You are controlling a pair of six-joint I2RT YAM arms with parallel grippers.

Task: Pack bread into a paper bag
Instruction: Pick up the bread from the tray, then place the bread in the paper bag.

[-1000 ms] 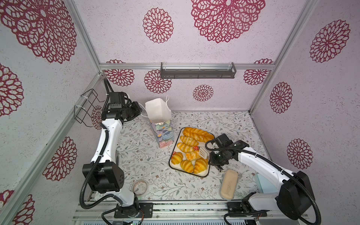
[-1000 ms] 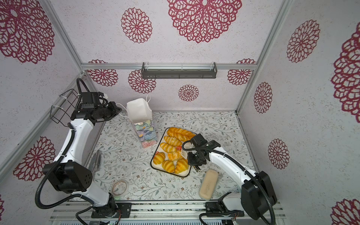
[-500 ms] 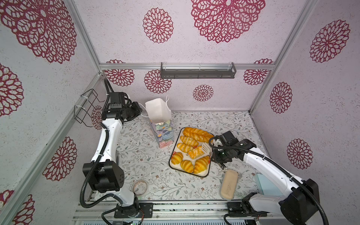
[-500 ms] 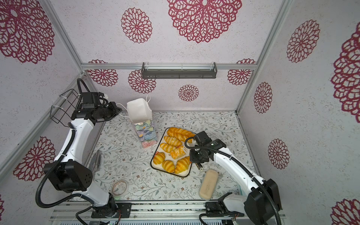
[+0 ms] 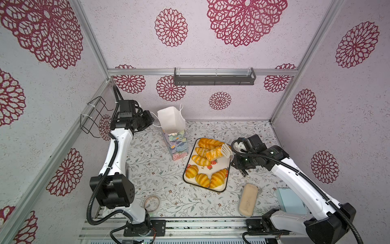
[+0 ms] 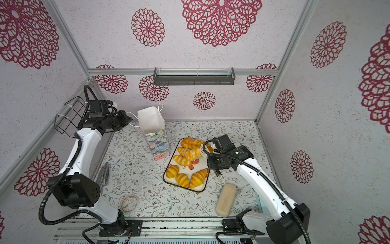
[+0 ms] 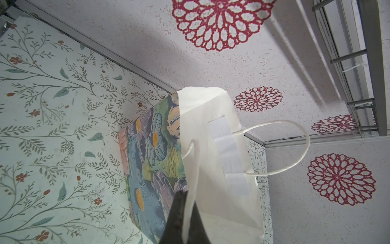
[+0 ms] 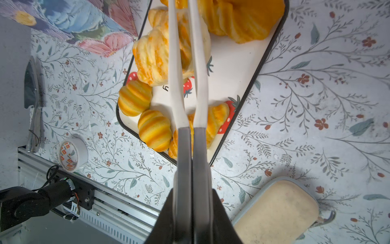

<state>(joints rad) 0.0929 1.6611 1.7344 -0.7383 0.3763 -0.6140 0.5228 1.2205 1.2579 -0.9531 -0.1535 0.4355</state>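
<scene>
While gripped at both ends: cord handle pinched, pastry tonged.
Left gripper closed tight on cord handle of standing paper bag, beside tray; pastry above tray, clamped in white tongs, well ahead of right gripper fingers, closed on tong handles.

The left arm and right arm have glossy white shells, matte black joints and black ribbed cable hoses.

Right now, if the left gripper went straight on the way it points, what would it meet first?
Likely the paper bag: the left gripper, shut on its cord handle, points at its white upper wall.
</scene>
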